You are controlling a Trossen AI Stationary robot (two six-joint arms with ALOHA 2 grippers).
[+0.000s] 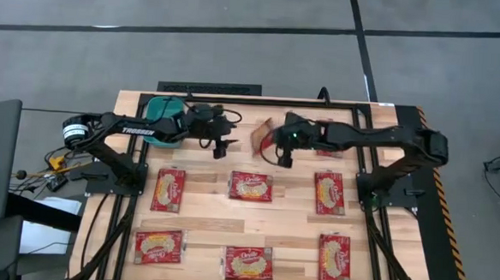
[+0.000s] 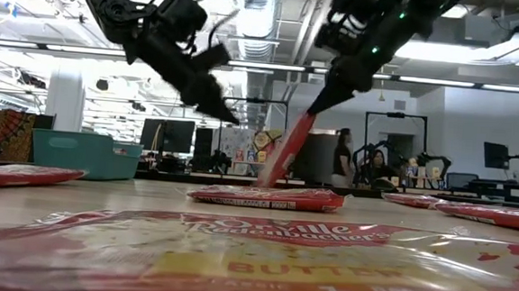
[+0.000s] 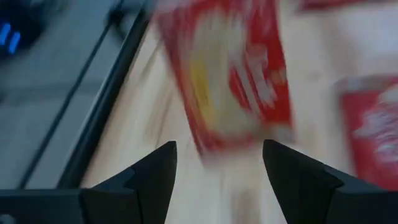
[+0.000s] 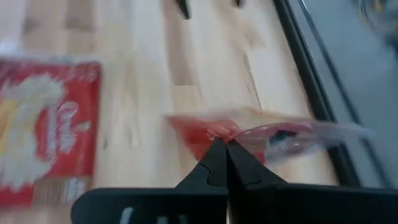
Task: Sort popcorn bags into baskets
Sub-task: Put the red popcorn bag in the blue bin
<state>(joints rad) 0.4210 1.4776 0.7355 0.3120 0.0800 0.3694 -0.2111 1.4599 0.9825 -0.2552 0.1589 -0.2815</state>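
Low view: right gripper [image 2: 314,108] dangles bag [image 2: 281,156] seemingly near-vertical.

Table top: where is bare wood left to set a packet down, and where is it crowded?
Bare wood: the strip between the two rows of popcorn bags, and the gaps between neighbouring bags. Crowded: the far edge, where the left end effector by the teal bin faces the right end effector, shut on a lifted bag.

Grey floor [image 1: 238,45] with dark seams; exposed ceiling ducts [image 2: 259,6]; monitors [image 2: 165,135] behind; people seated.
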